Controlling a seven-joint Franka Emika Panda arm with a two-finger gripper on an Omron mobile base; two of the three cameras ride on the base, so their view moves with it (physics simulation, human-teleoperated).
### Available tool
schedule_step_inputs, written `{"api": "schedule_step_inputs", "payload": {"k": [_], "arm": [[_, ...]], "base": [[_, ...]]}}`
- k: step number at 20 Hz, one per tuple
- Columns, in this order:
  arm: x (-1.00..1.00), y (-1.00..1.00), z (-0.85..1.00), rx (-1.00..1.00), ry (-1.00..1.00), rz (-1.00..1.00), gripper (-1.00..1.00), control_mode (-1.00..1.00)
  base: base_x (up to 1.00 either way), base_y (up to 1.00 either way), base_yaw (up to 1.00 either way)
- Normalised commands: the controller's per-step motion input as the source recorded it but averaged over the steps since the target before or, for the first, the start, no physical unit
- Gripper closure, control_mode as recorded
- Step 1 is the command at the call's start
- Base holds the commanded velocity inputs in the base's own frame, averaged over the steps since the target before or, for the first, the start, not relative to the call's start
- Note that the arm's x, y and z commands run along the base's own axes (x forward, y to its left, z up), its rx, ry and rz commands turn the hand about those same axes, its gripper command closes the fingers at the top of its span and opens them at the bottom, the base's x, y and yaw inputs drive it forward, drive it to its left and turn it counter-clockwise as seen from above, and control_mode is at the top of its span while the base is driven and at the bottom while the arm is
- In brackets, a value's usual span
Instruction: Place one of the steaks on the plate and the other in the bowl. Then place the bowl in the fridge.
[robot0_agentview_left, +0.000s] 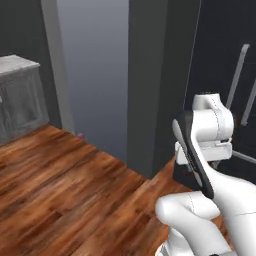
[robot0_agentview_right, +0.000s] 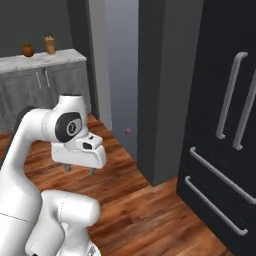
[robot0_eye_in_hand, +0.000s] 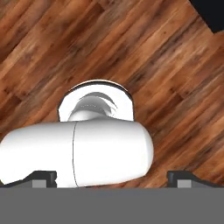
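Note:
The tall black fridge (robot0_agentview_right: 220, 65) stands at the right with its doors and drawers shut; its long grey bar handles (robot0_agentview_right: 228, 95) face me, and it is also seen at the right edge as the fridge (robot0_agentview_left: 220, 55). My gripper (robot0_agentview_right: 79, 170) hangs folded in close to the arm, pointing down at the wooden floor, well left of the fridge. In the hand view my gripper (robot0_eye_in_hand: 113, 177) is open, the fingertips (robot0_eye_in_hand: 43, 177) set wide apart with nothing between them. The steaks, the plate and the bowl are out of view.
A dark grey tall panel (robot0_agentview_right: 165, 75) stands just left of the fridge. Grey cabinets with a pale counter (robot0_agentview_right: 45, 60) run along the back left, carrying a small potted plant (robot0_agentview_right: 27, 49). Wooden floor (robot0_agentview_left: 65, 175) spreads in front.

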Motion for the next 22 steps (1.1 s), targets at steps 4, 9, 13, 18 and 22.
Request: {"api": "schedule_step_inputs", "payload": {"k": [4, 9, 13, 18, 22], "arm": [[0.0, 0.0, 0.0, 0.0, 0.0, 0.0, -1.0, 1.0], [0.0, 0.0, 0.0, 0.0, 0.0, 0.0, -1.0, 1.0], [0.0, 0.0, 0.0, 0.0, 0.0, 0.0, -1.0, 1.0], [0.0, 0.0, 0.0, 0.0, 0.0, 0.0, -1.0, 1.0], [0.0, 0.0, 0.0, 0.0, 0.0, 0.0, -1.0, 1.0]], "base": [[0.48, 0.08, -0.85], [0.36, 0.17, -0.85], [0.52, 0.31, -0.85], [0.6, 0.31, -0.8], [0.22, 0.36, -0.25]]}}
